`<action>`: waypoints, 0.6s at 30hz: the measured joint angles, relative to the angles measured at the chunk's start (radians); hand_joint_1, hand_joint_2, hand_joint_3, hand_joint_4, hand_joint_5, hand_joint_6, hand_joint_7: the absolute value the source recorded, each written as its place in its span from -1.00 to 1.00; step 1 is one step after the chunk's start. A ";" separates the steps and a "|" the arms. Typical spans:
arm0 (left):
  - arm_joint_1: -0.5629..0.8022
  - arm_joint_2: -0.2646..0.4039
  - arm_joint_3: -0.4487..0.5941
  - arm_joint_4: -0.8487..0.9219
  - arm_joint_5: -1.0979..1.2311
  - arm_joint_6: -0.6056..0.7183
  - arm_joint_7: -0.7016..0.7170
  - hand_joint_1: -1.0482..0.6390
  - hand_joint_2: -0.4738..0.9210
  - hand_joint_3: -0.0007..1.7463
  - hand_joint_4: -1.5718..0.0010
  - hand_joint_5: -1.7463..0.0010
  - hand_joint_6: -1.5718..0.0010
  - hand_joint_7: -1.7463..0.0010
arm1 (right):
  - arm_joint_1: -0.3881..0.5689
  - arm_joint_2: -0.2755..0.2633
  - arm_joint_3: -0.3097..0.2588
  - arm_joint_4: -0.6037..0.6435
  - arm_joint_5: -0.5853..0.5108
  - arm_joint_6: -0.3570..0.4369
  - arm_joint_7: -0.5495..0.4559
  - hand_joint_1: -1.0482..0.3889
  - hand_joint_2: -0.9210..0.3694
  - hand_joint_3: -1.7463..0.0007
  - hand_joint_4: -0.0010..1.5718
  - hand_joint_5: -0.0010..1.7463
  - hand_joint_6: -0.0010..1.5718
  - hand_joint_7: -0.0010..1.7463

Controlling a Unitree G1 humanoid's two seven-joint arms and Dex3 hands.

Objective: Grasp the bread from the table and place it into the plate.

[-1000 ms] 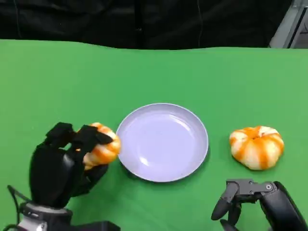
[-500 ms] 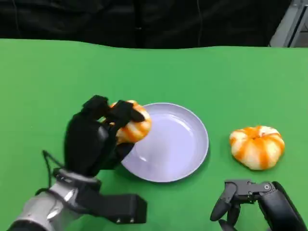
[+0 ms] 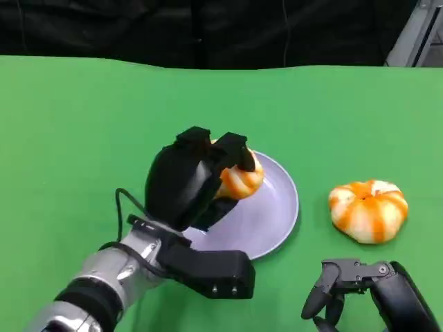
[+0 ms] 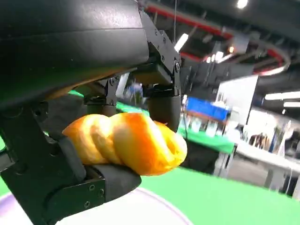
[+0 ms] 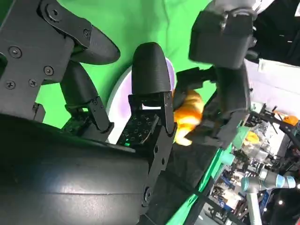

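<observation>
- We saw the left hand (image 3: 187, 183) gripping the bread (image 3: 239, 176), fingers (image 4: 164, 105) wrapped over it, thumb beneath.
- Bread hung above the plate (image 3: 277, 214), near its middle.
- Right hand (image 3: 360, 287) sat low near the counter (image 3: 83, 117) edge, fingers closed, holding nothing.
- Second bread (image 3: 369, 211) lay right of the plate, apart.

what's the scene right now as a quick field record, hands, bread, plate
left robot hand: holds a bread roll above the plate, roll not set down
right robot hand: low at the table's near edge, fingers closed, holds nothing
plate: pale, round, on the green table; nothing lying in the part that shows
second bread roll: on the table, on the right hand's side of the plate, apart from it
task state: bread grasped, not yet placed
</observation>
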 measured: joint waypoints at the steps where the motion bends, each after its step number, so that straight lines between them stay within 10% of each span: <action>1: -0.005 -0.006 0.000 0.007 -0.010 0.003 -0.017 0.04 0.38 -0.01 0.05 -0.61 0.00 -0.24 | 0.000 0.000 0.001 -0.002 0.000 0.001 0.000 0.34 0.47 -0.73 0.36 0.68 0.44 0.15; 4: -0.008 -0.016 0.001 0.006 -0.047 0.031 -0.131 -0.12 0.87 -0.64 0.58 0.13 0.35 0.60 | 0.002 0.000 0.002 -0.009 0.000 0.002 0.000 0.33 0.47 -0.71 0.37 0.66 0.44 0.15; 7: -0.005 -0.014 -0.001 -0.010 -0.061 0.095 -0.282 -0.38 0.99 -0.75 0.93 0.52 0.69 0.92 | 0.002 0.000 0.002 -0.010 -0.004 0.002 -0.001 0.33 0.45 -0.70 0.38 0.64 0.45 0.14; 18: 0.044 0.031 -0.017 -0.233 -0.083 0.346 -0.722 -0.83 1.00 -0.50 1.00 1.00 0.98 1.00 | 0.003 0.000 0.002 -0.010 -0.014 0.002 -0.001 0.34 0.47 -0.73 0.39 0.62 0.46 0.13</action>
